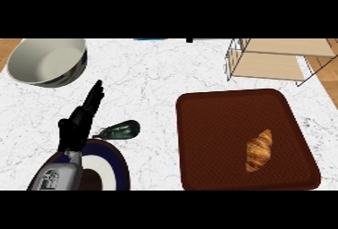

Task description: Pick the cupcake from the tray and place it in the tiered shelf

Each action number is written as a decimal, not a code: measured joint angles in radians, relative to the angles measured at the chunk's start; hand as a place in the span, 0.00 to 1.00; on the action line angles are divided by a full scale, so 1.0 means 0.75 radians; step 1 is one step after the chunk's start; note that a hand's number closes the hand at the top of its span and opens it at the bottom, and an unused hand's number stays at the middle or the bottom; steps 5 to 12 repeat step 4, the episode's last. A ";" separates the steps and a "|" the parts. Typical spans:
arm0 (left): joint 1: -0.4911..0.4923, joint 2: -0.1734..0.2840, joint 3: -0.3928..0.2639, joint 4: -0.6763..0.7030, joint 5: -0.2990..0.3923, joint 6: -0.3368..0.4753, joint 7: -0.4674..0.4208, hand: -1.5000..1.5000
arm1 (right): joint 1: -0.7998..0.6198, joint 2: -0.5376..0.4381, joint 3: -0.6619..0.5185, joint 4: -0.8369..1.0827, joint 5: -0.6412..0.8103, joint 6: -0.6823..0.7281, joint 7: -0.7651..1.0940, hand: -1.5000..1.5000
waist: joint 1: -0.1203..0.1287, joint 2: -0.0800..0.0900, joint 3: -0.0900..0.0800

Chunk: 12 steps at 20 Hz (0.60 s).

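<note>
The left hand (78, 123) shows at the lower left of the head view, its fingers (95, 95) straight and held together, pointing up and slightly right across the counter (165, 71), with nothing in their grasp. Beyond the fingertips and a little to their left sits a large bowl (48, 61). Just right of the hand's base lies a small dark green object (121, 130), possibly an eggplant or other vegetable, though its shape is hard to make out. Under the wrist is a plate (105, 163) with a dark blue rim.

Well to the right of the fingers lies the brown tray (231, 116). The pastry on it looks like a croissant (260, 150), lying toward the tray's lower right. The tiered shelf (277, 60) stands far right of the fingertips, beyond the tray's far edge. The right hand does not show.
</note>
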<state>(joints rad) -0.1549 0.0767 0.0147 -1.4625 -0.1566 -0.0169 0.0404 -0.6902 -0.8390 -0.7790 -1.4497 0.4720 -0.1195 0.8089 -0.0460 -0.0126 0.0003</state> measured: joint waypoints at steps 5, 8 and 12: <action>0.018 -0.006 -0.009 -0.029 0.000 0.001 0.016 0.50 | 0.204 -0.065 -0.219 -0.081 -0.170 0.207 -0.034 0.00 | -0.001 0.001 0.001; 0.018 -0.006 -0.009 -0.029 0.000 0.001 0.016 0.50 | 0.204 -0.065 -0.219 -0.081 -0.170 0.207 -0.034 0.00 | -0.001 0.001 0.001; 0.018 -0.006 -0.009 -0.029 0.000 0.001 0.016 0.50 | 0.204 -0.065 -0.219 -0.081 -0.170 0.207 -0.034 0.00 | -0.001 0.001 0.001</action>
